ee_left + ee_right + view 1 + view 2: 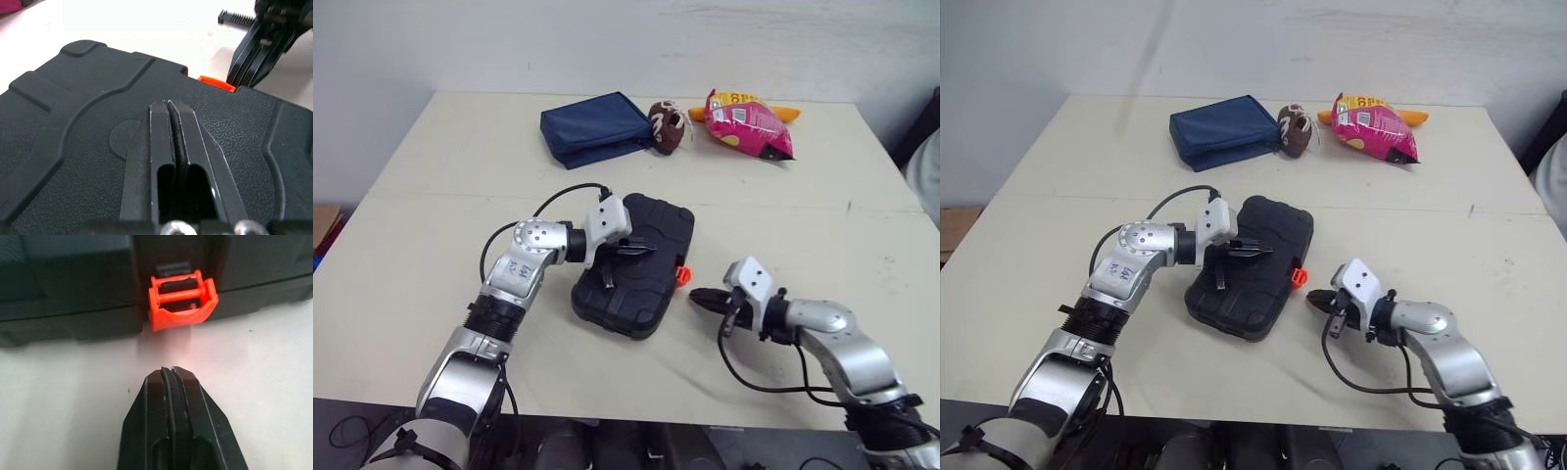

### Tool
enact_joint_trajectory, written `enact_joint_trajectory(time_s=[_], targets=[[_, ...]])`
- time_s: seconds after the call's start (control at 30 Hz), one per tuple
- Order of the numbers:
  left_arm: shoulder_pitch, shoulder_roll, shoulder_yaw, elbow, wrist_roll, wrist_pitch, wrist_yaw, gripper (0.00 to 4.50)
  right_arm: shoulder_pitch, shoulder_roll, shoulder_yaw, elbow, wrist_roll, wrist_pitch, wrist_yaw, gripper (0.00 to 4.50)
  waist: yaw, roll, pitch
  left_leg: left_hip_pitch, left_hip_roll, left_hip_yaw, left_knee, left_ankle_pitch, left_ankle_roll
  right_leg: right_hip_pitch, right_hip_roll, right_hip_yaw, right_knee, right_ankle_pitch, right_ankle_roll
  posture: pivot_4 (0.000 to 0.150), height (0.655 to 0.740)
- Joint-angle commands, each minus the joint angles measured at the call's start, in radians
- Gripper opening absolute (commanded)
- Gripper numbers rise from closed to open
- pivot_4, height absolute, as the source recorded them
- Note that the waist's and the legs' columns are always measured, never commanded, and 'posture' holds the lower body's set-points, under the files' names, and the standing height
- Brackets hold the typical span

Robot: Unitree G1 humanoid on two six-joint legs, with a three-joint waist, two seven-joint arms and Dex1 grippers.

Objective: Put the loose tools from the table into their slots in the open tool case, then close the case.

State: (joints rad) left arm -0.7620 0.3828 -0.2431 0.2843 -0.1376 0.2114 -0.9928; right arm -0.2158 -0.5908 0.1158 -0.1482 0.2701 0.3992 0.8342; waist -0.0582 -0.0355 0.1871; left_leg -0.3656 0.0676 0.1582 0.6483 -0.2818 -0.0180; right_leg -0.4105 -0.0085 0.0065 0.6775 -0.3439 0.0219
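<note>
My left fingers (159, 137), together, rest atop the closed black plastic tool case (651, 235); my right fingers (188, 401), together, face its orange latch (182, 303).

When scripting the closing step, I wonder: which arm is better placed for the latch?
Right. The right end effector, shut, points straight at the latch; the left end effector is over the lid.

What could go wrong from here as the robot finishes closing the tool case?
The orange latch looks flipped out and unfastened, and the right gripper, fingers shut, sits short of it: an off-centre push might glance off rather than snap it. That push could also slide the tool case across the table, since just the left gripper, fingers shut, seems to press the lid, and may slip.
</note>
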Motion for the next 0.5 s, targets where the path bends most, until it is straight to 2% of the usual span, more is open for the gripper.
enact_joint_trajectory(time_s=[0.03,0.23,0.5], targets=[[0.025,0.024,-0.031,0.047,0.059,0.026,0.009,0.04,-0.072,0.054,0.018,0.057,-0.027,-0.091,-0.004,0.00,-0.002,0.001,0.000,0.001,0.000,0.000,0.000,0.000,0.000,0.000,0.000,0.000,0.000,0.000,0.000,0.150,0.7400],[0.035,0.021,-0.053,0.065,0.069,0.019,-0.014,0.04,-0.137,0.081,0.020,0.055,-0.035,-0.129,0.020,0.00,-0.003,0.001,-0.001,0.001,0.000,0.000,-0.001,0.001,-0.001,0.000,0.000,0.000,0.001,0.000,0.000,0.150,0.7400],[0.052,0.012,-0.067,0.090,0.072,0.011,-0.029,0.04,-0.144,0.054,-0.010,-0.095,0.021,-0.026,0.031,0.00,-0.005,0.001,-0.001,0.001,0.000,0.000,-0.001,0.001,-0.001,0.000,0.000,0.000,0.001,0.000,0.000,0.150,0.7400]])
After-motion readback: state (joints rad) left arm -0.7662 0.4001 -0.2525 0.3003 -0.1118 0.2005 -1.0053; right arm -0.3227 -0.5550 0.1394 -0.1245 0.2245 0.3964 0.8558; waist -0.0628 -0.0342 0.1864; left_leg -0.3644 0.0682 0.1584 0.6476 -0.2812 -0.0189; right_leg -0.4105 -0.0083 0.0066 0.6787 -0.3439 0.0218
